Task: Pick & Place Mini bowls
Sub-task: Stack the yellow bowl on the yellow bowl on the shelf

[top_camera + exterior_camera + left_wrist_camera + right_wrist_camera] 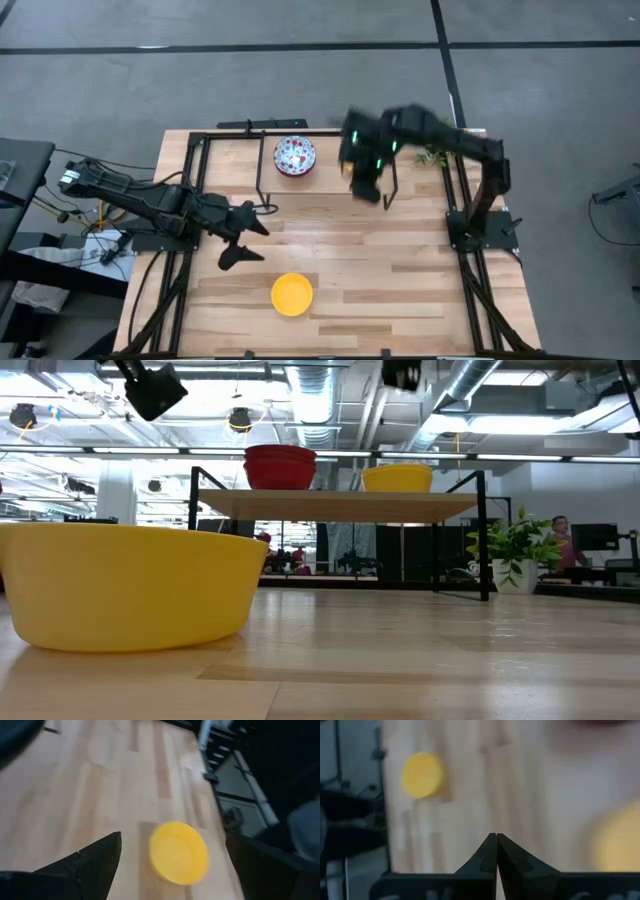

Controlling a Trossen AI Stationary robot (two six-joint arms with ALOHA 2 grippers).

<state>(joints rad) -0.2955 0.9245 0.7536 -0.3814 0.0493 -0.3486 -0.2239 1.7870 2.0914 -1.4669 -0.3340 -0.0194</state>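
While both arms hang above the wooden tabletop [400,270], we see a lone yellow bowl [291,294] resting near its front edge, upright and apart from everything else. Our left end effector [243,240] hovers just beside and above that bowl with its fingers [95,857] spread wide and nothing between them; in the left wrist view the bowl [179,852] lies on the wood between the two dark tips. At the back of the tabletop stands a raised shelf on a black frame [340,505]. On it we find a stack of bowls with red outsides [280,466], whose top one shows a white speckled inside from above [295,155], and next to it another yellow bowl [397,478]. Our right end effector [496,840] is up over that shelf, its two tips pressed together and holding nothing. A green potted plant [515,550] stands at the far right corner.
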